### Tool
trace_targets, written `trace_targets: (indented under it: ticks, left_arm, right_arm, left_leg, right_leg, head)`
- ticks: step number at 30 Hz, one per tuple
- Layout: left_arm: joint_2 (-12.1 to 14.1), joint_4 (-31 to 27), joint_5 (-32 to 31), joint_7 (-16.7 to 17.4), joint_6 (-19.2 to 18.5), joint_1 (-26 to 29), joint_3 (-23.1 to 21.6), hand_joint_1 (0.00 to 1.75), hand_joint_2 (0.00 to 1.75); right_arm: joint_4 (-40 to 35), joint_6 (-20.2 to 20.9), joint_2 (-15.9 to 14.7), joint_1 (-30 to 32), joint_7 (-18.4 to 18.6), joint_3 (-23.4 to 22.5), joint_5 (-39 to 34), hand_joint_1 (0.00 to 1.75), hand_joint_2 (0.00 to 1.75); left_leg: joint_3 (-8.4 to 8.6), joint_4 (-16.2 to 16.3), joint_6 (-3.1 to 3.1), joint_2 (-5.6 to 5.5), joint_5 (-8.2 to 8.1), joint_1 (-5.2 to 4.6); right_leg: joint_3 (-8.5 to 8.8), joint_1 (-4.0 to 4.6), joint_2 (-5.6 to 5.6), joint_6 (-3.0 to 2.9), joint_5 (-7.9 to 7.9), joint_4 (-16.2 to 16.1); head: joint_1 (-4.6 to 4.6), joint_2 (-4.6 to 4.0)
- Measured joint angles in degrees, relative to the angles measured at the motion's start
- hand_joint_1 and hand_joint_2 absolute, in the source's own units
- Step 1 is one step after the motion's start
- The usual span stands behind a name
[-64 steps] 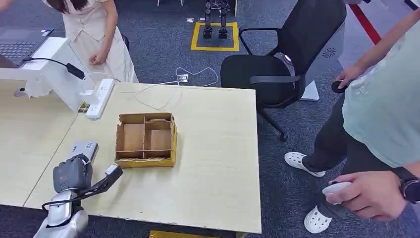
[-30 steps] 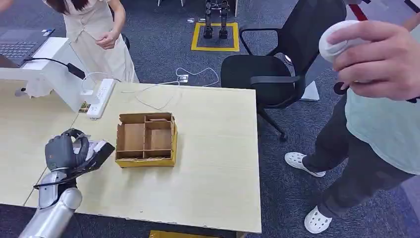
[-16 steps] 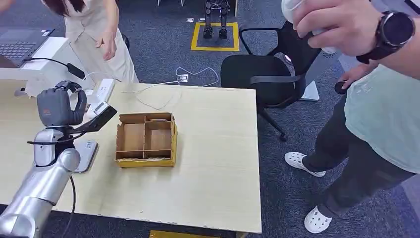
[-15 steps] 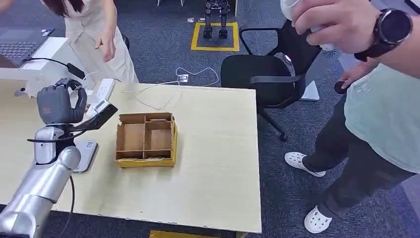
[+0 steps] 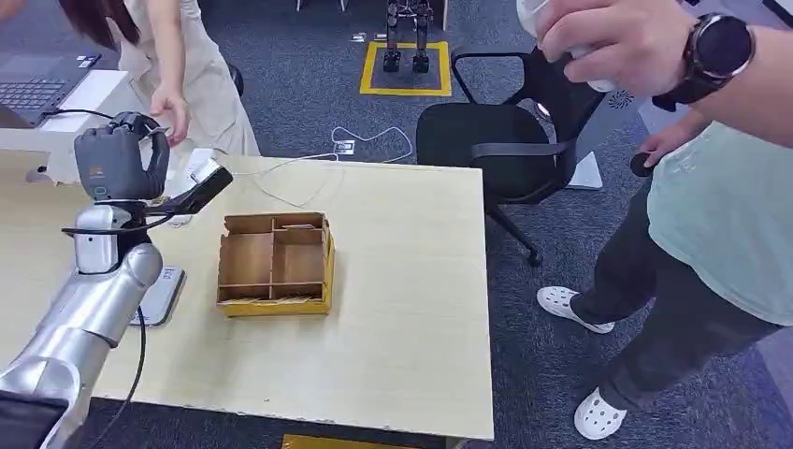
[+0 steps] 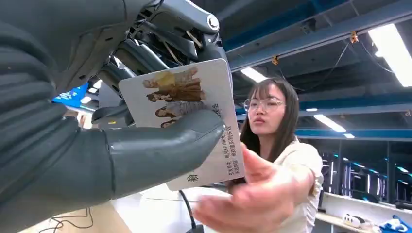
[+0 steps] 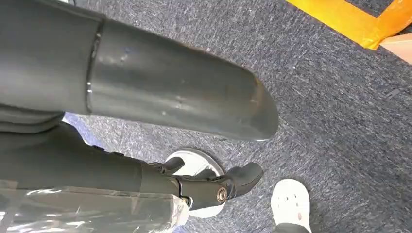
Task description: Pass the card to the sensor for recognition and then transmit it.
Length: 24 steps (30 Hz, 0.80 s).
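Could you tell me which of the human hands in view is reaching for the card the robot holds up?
The hand of the person in the cream dress, beside the left hand and its card; the other person's hands grip controllers.

Bright, even overhead strip lighting (image 6: 388,41), soft shadows, near hand (image 6: 252,194) slightly blurred.
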Motion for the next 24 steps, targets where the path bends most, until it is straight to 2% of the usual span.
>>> trace_targets:
  ticks: [11, 12, 18, 20, 24]
  left_arm:
    - [-0.44, 1.38, 0.04, 0.98, -0.13, -0.52, -0.04, 1.75, 1.75]
    - [-0.44, 1.55, 0.07, 1.05, -0.15, -0.52, -0.04, 0.00, 1.75]
    - [-0.44, 1.92, 1.05, 1.14, -0.37, -0.50, -0.04, 0.00, 1.75]
    - [-0.44, 1.95, 2.45, 0.54, -1.53, -0.49, -0.04, 0.00, 1.75]
    - [-0.31, 1.90, 11.57, -3.22, -11.18, -0.46, -0.04, 0.00, 1.75]
  right_arm:
    - [0.00, -0.07, 0.00, -0.03, 0.00, 0.13, 0.00, 0.00, 0.00]
    - [0.00, -0.07, 0.00, -0.04, 0.00, 0.20, 0.00, 0.00, 0.00]
    - [-0.02, -0.04, 0.00, -0.05, 0.04, 0.33, 0.07, 0.00, 0.00]
    - [-0.09, -0.04, 0.00, -0.04, 0.11, 0.37, 0.07, 0.00, 0.00]
    - [-0.15, -0.04, 0.00, 0.02, 0.26, 0.42, 0.00, 0.00, 0.00]
  left_leg:
    - [0.00, 0.00, 0.00, 0.02, 0.00, 0.00]
    - [0.00, 0.00, 0.00, 0.02, 0.00, 0.00]
    - [-0.05, 0.00, 0.00, 0.01, 0.00, 0.00]
    - [-0.04, 0.00, 0.00, 0.01, 0.00, 0.00]
    - [-0.04, 0.00, 0.00, 0.01, 0.01, 0.00]
  right_leg:
    - [-0.01, 0.00, 0.03, 0.00, 0.01, 0.00]
    - [-0.01, 0.00, 0.03, 0.00, 0.01, 0.00]
    - [-0.03, 0.00, 0.02, 0.00, 0.00, 0.00]
    - [-0.03, 0.00, 0.02, 0.00, 0.00, 0.00]
    - [-0.03, 0.00, 0.01, 0.00, 0.01, 0.00]
  head:
    - [0.02, 0.00]
    - [0.00, 0.00]
    - [0.02, 0.00]
    - [0.02, 0.00]
    - [0.00, 0.00]
